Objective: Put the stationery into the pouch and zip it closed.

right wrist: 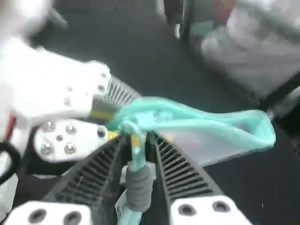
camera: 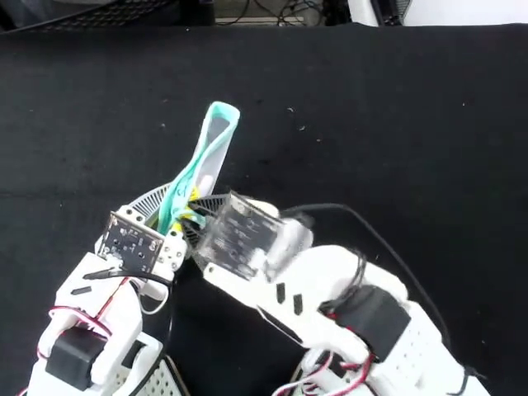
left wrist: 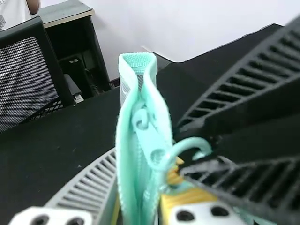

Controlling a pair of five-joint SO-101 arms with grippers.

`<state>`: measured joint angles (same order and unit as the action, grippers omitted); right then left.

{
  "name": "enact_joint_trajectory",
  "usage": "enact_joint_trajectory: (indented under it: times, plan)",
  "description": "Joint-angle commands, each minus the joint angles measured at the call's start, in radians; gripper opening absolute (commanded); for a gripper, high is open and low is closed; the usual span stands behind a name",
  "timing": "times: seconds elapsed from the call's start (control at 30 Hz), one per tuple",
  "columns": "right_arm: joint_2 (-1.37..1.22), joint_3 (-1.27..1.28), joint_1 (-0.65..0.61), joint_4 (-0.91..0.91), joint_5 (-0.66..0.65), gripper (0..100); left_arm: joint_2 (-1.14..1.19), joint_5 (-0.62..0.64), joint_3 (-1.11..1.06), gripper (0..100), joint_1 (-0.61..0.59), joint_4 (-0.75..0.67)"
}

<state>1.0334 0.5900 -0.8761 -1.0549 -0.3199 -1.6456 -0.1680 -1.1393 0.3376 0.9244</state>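
Note:
A mint-green pouch (camera: 206,153) with a clear side stands tilted up off the black table, its near end caught between both grippers. My left gripper (camera: 173,210) is shut on the pouch's lower end (left wrist: 138,140), with its grey ribbed finger (left wrist: 89,187) against one side. My right gripper (right wrist: 137,140), with black ribbed fingers (right wrist: 183,173), is opening around the green zipper pull cord (right wrist: 136,157), which has a grey sleeve. In the left wrist view the pull loop (left wrist: 187,145) runs from the zip into those black fingers (left wrist: 243,93). What lies inside the pouch is hidden.
The black tablecloth (camera: 371,124) stretches wide to the far side and to the right of the pouch. A mesh chair (left wrist: 28,79) and dark furniture stand beyond the table edge. The right arm's cable (camera: 371,235) loops over its body.

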Motion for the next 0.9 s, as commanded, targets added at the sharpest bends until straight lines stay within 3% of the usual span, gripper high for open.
enact_joint_trajectory:
  times: [0.0,0.2,0.3,0.87]
  plan:
    - [-0.071,-0.053,-0.015,-0.012,0.0,7.8,0.008,-0.002,-0.002,5,0.002,-0.005]
    - [-0.074,-0.082,0.014,-0.02,-0.008,7.1,0.008,-0.002,-0.002,5,0.01,-0.005]
    - [-0.073,-0.082,0.069,-0.005,-0.009,1.3,0.005,-0.002,-0.002,5,0.01,-0.005]
    - [0.056,-0.074,0.242,0.086,-0.005,1.2,0.012,-0.002,-0.004,5,0.01,-0.005]
